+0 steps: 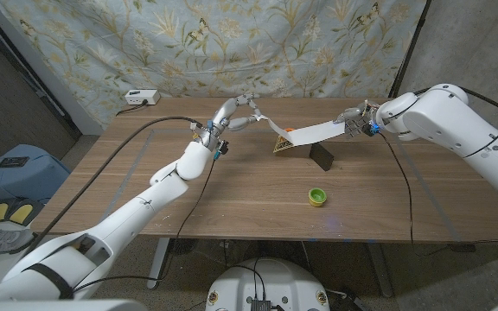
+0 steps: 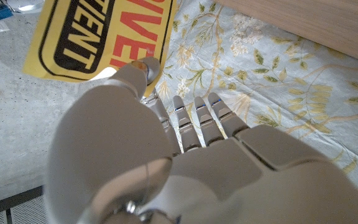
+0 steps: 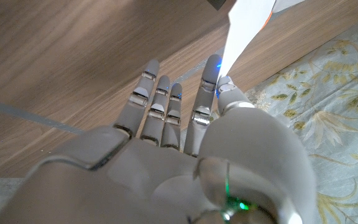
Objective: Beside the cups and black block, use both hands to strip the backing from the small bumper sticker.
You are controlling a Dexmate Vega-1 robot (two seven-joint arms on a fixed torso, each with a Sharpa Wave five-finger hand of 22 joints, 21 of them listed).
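Yellow sticker lettering cut off by the left wrist view's edge and the left hand.

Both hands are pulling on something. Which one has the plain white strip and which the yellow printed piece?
The right hand pinches the plain white backing. The left hand holds the yellow sticker with black and red lettering.

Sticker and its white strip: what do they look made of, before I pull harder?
Sticker: looks like glossy printed vinyl or coated paper, yellow with crisp black and orange lettering. White strip: probably thin release paper, sagging in a bend between the left hand and right hand.
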